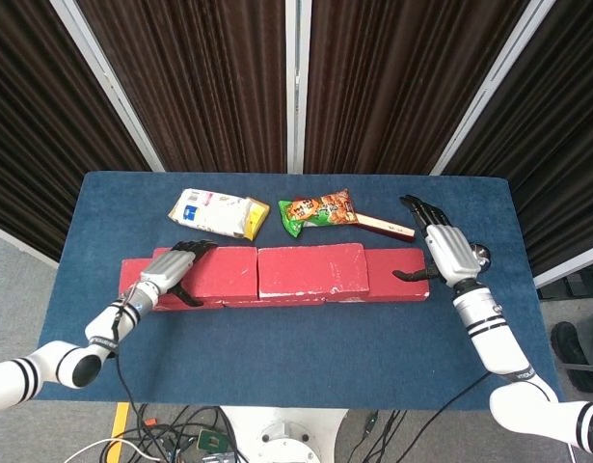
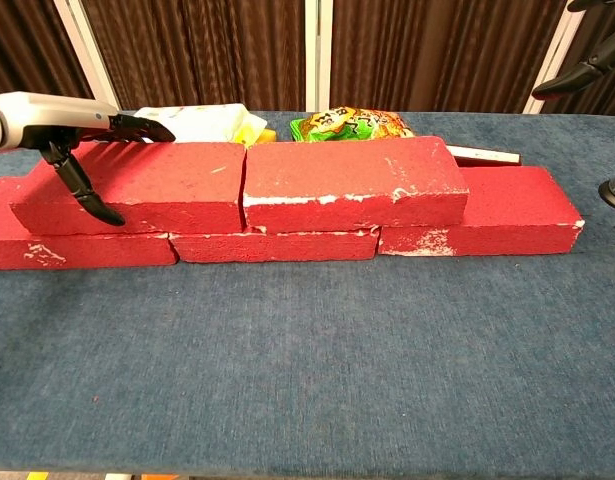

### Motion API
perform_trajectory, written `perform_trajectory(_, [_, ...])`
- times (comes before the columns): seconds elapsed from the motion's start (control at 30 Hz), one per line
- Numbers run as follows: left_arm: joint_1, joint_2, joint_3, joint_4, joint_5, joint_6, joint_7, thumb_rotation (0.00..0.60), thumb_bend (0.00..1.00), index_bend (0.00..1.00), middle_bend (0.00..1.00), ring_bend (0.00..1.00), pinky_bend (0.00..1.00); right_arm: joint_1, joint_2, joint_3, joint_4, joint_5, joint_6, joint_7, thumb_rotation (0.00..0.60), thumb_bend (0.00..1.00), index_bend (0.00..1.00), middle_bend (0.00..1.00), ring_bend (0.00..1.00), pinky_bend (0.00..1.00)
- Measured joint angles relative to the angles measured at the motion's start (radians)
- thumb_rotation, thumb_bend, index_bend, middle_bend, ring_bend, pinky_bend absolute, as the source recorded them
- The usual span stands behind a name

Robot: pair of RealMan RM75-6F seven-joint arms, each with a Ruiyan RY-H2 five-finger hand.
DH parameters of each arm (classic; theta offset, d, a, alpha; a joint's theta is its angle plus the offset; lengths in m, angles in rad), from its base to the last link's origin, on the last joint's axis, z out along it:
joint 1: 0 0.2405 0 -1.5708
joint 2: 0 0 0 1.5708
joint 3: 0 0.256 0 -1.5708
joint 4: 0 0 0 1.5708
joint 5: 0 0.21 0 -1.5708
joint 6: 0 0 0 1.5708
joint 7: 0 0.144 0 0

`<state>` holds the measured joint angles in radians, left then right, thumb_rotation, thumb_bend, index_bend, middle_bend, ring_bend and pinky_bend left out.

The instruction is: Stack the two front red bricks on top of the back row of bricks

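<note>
Two red bricks lie end to end on a lower row of red bricks: the upper left brick (image 1: 219,272) (image 2: 157,185) and the upper right brick (image 1: 311,268) (image 2: 347,180). The lower row (image 2: 507,212) sticks out at both ends. My left hand (image 1: 169,269) (image 2: 47,118) holds the upper left brick's left end, with its fingers (image 2: 137,125) over the top and its thumb on the front face. My right hand (image 1: 444,251) is open beside the row's right end (image 1: 404,280), raised clear of the bricks. In the chest view only its fingertips (image 2: 585,70) show.
Behind the bricks lie a white and yellow snack bag (image 1: 219,213), a green snack bag (image 1: 317,210) (image 2: 352,124) and a slim box (image 1: 387,227). A round metal object (image 1: 480,254) sits by my right wrist. The blue table (image 1: 306,347) stretches in front of the bricks.
</note>
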<state>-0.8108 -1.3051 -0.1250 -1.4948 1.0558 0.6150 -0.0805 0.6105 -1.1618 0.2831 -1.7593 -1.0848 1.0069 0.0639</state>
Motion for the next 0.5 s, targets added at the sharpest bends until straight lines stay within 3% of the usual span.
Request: perform_trajectory(0.5, [-0.001,0.009,0.001,-0.012,-0.011,0.011,0.013,0.600,0.06,0.00,0.00,0.00,0.02,-0.002,0.004,0.002,0.000,-0.002,0.000,0.006,0.600,0.00,0.00,0.00,0.00,0.00])
